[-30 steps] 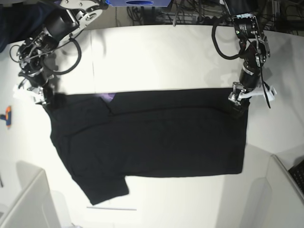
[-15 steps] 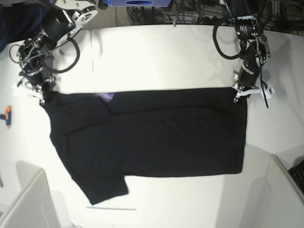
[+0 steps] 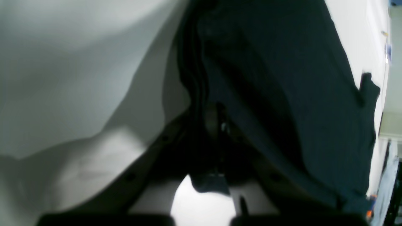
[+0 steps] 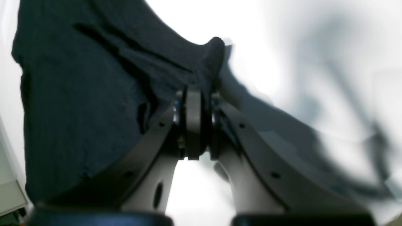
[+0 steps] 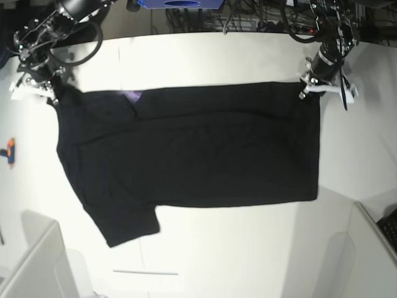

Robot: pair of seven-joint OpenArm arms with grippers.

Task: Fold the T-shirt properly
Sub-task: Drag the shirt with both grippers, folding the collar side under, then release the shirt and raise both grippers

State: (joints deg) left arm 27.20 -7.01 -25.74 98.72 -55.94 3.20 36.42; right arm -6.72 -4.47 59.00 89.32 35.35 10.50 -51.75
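The black T-shirt (image 5: 192, 149) lies spread across the white table (image 5: 211, 59), plain side up. A small purple patch (image 5: 131, 95) shows at a fold near its far left. My left gripper (image 5: 308, 89), on the base view's right, is shut on the shirt's far right corner. In the left wrist view (image 3: 216, 125) the jaws pinch dark cloth (image 3: 282, 78). My right gripper (image 5: 51, 94) is shut on the far left corner. In the right wrist view (image 4: 194, 103) a bunch of cloth (image 4: 94, 78) sticks up between the closed fingers. One sleeve (image 5: 127, 226) points to the near left.
An orange and blue object (image 5: 8, 152) lies at the table's left edge. White bins stand at the near left (image 5: 37, 261) and near right (image 5: 366, 248). A thin white strip (image 5: 146, 272) lies near the front. Cables (image 5: 248, 15) run along the back.
Both grippers have moved toward the back of the table, still shut on the shirt's far corners. The whole shirt has been dragged back with them and its far edge is about as straight as before.
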